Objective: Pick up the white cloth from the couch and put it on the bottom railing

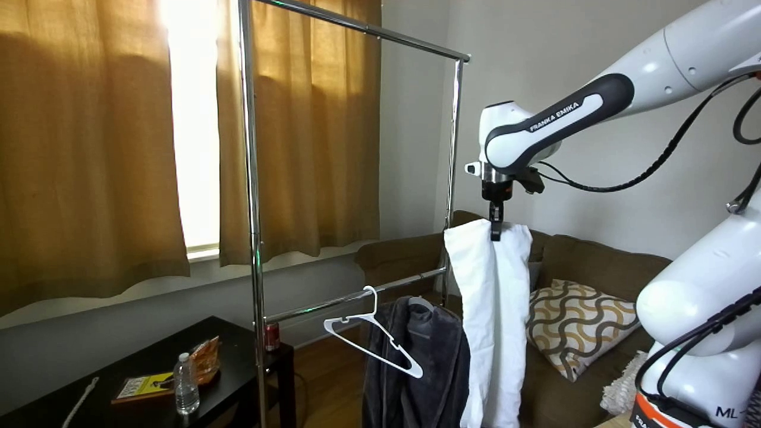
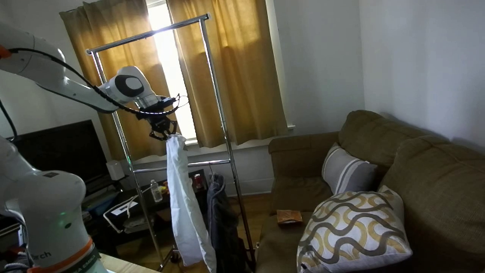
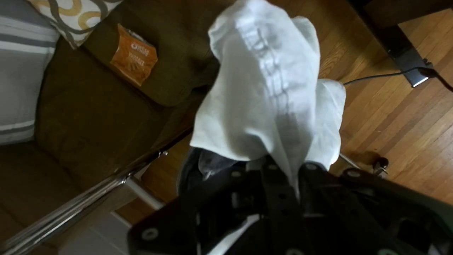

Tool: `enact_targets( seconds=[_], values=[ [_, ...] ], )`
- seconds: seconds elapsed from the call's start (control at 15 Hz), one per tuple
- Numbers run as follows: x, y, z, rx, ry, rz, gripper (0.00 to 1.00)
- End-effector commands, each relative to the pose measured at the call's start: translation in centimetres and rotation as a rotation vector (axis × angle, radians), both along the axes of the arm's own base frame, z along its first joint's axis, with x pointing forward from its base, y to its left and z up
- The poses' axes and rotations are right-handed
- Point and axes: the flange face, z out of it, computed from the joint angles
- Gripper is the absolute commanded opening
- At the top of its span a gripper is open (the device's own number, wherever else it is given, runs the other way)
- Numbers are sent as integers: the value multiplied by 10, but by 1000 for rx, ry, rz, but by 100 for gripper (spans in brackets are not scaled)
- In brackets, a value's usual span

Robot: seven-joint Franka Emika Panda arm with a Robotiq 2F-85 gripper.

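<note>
White cloth (image 2: pixel 184 204) hangs from the pincer (image 1: pixel 495 235), which grips its upper end, apart from the couch (image 2: pixel 296 185). Carrying seems in hand; next calls for draping it over the bottom railing (image 1: pixel 413 279), then letting go. A dark coat (image 1: pixel 437 362) and white hanger (image 1: pixel 372 317) hang there, likely narrowing the space.

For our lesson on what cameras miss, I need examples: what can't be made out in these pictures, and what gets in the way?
Lower end of the white cloth: cut off by the bottom edge in an exterior view.
Hem of the dark garment: cut off by that edge too.
Stretch of the bottom railing: hidden behind the cloth in an exterior view.
Lettering on the orange packet: too blurred to read in the wrist view.
</note>
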Motion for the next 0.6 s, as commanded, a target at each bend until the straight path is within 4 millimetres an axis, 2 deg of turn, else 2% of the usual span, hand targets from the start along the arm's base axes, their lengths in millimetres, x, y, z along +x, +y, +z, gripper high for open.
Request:
enact_targets(
  seconds=[0.0,0.4,0.53],
  values=[
    [22,36,34,-15,-52,162,1],
    [67,106,69,-49,-123,491,1],
    [89,119,73,-78,-151,578,1]
  ],
)
